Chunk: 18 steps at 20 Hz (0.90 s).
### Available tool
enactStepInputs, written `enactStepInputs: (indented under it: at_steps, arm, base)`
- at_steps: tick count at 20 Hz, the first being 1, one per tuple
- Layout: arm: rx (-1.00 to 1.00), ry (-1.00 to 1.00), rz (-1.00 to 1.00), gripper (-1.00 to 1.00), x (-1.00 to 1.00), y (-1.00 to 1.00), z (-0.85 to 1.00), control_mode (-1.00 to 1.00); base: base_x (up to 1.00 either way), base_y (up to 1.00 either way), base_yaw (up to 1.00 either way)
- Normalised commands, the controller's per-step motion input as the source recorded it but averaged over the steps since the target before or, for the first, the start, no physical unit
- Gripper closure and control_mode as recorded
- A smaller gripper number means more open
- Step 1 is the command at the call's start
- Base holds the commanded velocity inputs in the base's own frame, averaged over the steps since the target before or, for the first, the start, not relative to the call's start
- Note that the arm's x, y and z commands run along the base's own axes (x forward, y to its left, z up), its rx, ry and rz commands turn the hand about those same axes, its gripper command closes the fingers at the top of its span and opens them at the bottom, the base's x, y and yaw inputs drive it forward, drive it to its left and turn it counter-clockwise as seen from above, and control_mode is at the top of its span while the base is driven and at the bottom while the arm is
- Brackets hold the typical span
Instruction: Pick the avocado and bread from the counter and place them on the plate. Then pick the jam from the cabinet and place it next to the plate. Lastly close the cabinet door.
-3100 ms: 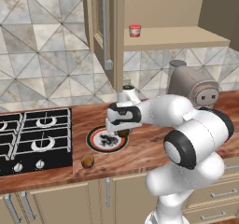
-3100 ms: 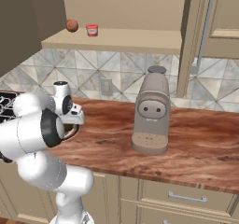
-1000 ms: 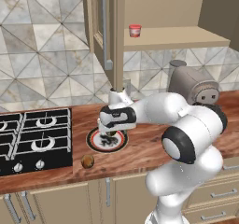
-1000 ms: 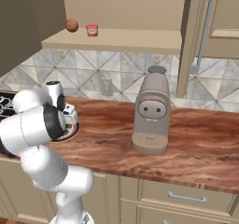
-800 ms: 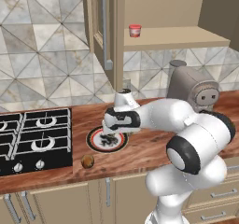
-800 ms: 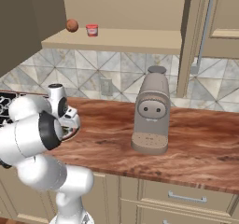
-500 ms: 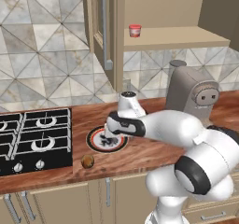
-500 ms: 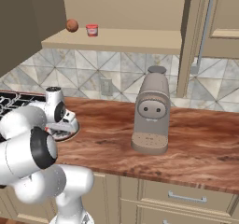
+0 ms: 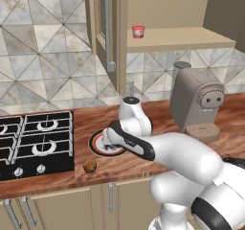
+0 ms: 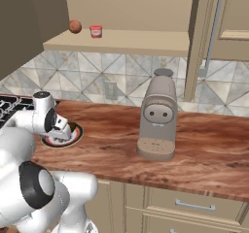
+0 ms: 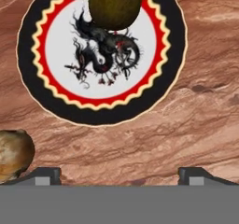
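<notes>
Reaching for the bread (image 11: 13, 154) looks like the next step, and that's where it can slip. Hand view, left to right: bread sits at the lower-left edge, half cut off, on bare counter (image 11: 196, 120), just outside the plate (image 11: 173, 55) rim. The avocado (image 11: 115, 4) is at top centre, already on the plate, overlapping its far rim area. Gripper (image 11: 119, 175) tips show at the bottom, one left, one right, spread wide with nothing between them, touching nothing.

Risks, my read:
- Bread is off to one side of the open jaws, not centred. Descending from here would land a fingertip on it or on the plate rim and shove either one.
- Bread is a small rounded lump; a closing pinch off-centre could squirt it along the counter, maybe off the front edge, which looks near in the left base view.
- Avocado is round and sits near the rim. A bump to the plate could roll it off.
- Dropping bread onto the plate could knock the avocado too; free space is the lower half of the plate.

Left base view: bread (image 9: 89, 165) lower left of centre near the counter front, plate (image 9: 96, 143) just above it, partly behind the arm, jam (image 9: 138, 31) on the open cabinet (image 9: 191, 13) shelf at top centre, cabinet door (image 9: 102, 28) swung open to its left.
</notes>
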Motion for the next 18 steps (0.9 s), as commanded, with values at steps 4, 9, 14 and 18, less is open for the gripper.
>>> enactStepInputs:
  at_steps: [4,9,14,18]
  arm:
    - [0.02,-0.04,0.0,-1.0,-0.13,0.26,0.09,-1.0]
    - [0.01,0.0,0.01,-1.0,0.0,0.33,0.0,-1.0]
    - [0.0,0.0,0.03,-1.0,0.0,0.4,0.0,-1.0]
    - [0.0,0.0,0.01,-1.0,0.0,0.35,0.0,-1.0]
  base:
    - [0.0,0.0,0.0]
    - [0.0,0.0,0.0]
    - [0.0,0.0,0.0]
    - [0.0,0.0,0.0]
